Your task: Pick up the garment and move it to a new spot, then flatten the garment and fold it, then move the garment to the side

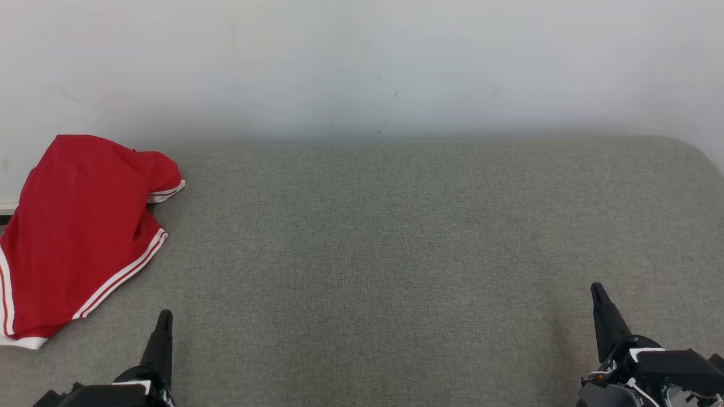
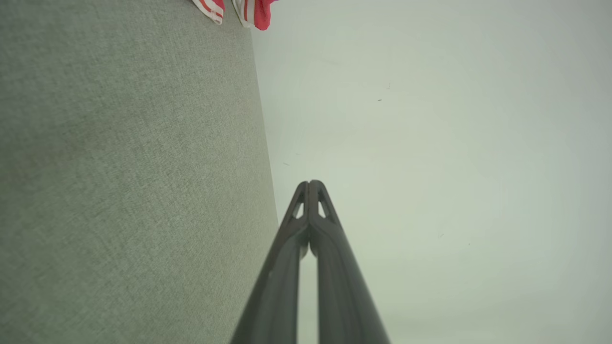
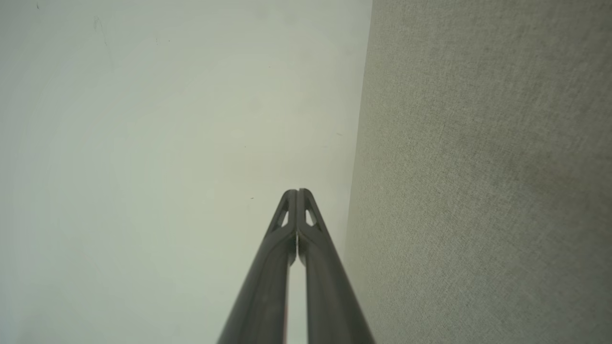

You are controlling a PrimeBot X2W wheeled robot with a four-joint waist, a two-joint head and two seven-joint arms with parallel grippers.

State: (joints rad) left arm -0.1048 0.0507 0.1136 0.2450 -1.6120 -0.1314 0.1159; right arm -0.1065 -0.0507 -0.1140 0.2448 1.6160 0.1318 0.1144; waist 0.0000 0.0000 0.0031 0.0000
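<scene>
The garment (image 1: 79, 226), red with white stripes along its hems, lies crumpled at the far left of the grey fabric surface (image 1: 396, 254), partly over the left edge. A bit of its striped hem (image 2: 253, 10) peeks in at the top of the left wrist view. My left gripper (image 1: 164, 316) hovers low at the lower left, just right of the garment's near corner and apart from it, its fingers pressed together and empty (image 2: 310, 184). At the lower right my right gripper (image 1: 597, 289) is shut too, holding nothing (image 3: 297, 192).
A pale wall (image 1: 362, 62) rises right behind the grey surface. The surface's far right corner (image 1: 701, 152) is rounded. A wide stretch of bare grey fabric lies between the two grippers.
</scene>
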